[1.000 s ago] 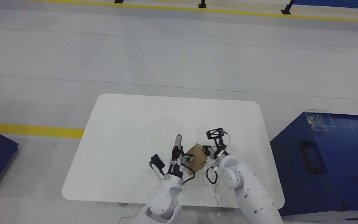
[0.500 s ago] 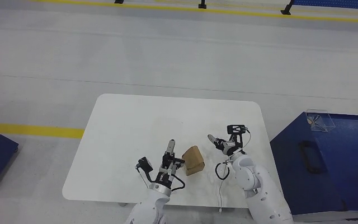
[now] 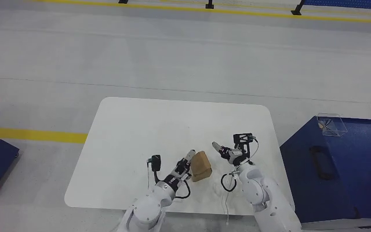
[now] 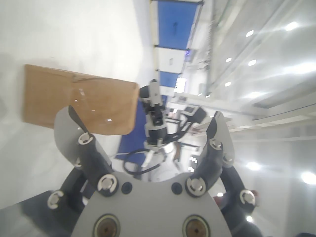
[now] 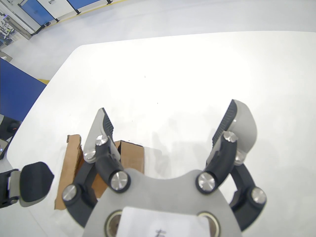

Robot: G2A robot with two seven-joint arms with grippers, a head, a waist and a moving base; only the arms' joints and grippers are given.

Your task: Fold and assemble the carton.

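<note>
A small brown carton [image 3: 201, 165] sits on the white table [image 3: 133, 122], just off the tabletop's centre toward 4 o'clock, with the robot's two arms on either side of it. The left gripper [image 3: 172, 158] hangs at the carton's 9 o'clock with its fingers spread wide and nothing between them. One fingertip lies just beside the box's edge at about 10 o'clock, though the top view does not show whether it touches the cardboard. The left arm's black wrist camera stands well apart from the box, farther out at 9 o'clock. The right gripper [image 3: 230, 143] hovers at the carton's 2 o'clock, near the box but clear of it, its fingers likewise parted and holding nothing.

In the left wrist view, the carton's broad brown face carries a glossy clear patch, and one of the spread metal fingers [image 4: 66, 129] crosses in front of a corner of it. The right gripper shows beyond the box. In the right wrist view, the ribbed pads [image 5: 107, 122] stand apart over bare tabletop. The carton lies behind one finger, with a cardboard flap showing on one side of that finger and the box's body on the other.

A black cable [image 3: 226, 182] loops beside the right arm at the carton's 4 o'clock. Off the table at its 3 o'clock stands a blue cabinet [image 3: 324, 174] with a clear container [image 3: 330, 123] on top. A yellow floor line [image 3: 40, 136] runs at the table's 9 o'clock.
</note>
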